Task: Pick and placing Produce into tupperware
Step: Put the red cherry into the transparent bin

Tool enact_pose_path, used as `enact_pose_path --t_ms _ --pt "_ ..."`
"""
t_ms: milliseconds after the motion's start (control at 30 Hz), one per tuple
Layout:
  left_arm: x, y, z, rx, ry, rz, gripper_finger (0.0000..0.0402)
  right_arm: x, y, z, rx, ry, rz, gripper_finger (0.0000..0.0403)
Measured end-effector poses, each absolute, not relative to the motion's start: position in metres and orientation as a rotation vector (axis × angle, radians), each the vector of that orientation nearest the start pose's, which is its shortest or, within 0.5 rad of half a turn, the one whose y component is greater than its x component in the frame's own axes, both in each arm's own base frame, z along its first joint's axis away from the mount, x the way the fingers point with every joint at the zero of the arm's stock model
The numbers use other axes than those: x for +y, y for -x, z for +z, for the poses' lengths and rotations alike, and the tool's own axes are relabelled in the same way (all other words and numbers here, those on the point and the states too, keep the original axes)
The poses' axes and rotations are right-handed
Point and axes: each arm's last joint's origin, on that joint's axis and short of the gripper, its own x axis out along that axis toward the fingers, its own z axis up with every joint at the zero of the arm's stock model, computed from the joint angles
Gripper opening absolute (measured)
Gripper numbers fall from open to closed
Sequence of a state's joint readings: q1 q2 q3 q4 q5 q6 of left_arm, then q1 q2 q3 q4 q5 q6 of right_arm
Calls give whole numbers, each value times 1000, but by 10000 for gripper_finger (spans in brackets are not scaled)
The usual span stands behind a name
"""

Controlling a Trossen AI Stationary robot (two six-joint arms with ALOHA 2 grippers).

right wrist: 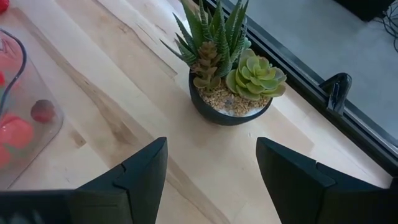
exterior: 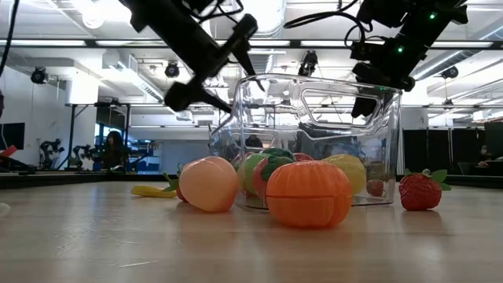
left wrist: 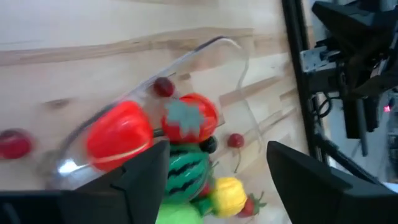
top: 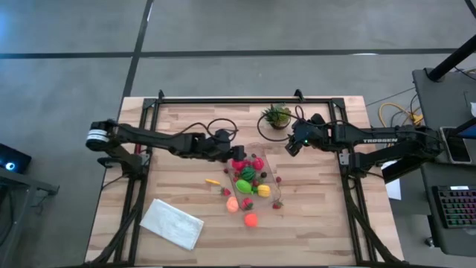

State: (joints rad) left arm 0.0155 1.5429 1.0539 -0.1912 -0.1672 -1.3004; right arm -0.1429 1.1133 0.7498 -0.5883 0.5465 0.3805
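Observation:
The clear tupperware (top: 251,173) stands mid-table and holds several toy produce pieces: a red one (left wrist: 118,134), a tomato (left wrist: 189,116), a striped watermelon (left wrist: 185,174) and a yellow one (left wrist: 227,194). My left gripper (top: 234,154) hangs open above the container's far left corner, with nothing between its fingers (left wrist: 144,180). More produce lies on the table near the container: a peach-coloured piece (exterior: 208,183), an orange one (exterior: 309,192), a yellow banana (top: 213,181) and strawberries (exterior: 420,191). My right gripper (top: 292,146) hovers open beyond the container's far right corner, empty.
A small potted plant (right wrist: 227,81) stands at the far edge, just ahead of my right gripper. A white folded cloth (top: 172,222) lies near the front left. Black frame rails (top: 245,99) run along the table's far edge and both sides.

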Motion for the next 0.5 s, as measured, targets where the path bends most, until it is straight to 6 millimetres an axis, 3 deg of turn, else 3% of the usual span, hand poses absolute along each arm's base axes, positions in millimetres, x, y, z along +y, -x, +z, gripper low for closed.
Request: enact_pose_path --t_ms 267,500 --pt "13 -300 257 509 1129 726 256 -45 -202 233 836 -174 -767 237" --pt "14 -290 265 481 1122 737 255 -46 -198 228 925 -248 -665 237"
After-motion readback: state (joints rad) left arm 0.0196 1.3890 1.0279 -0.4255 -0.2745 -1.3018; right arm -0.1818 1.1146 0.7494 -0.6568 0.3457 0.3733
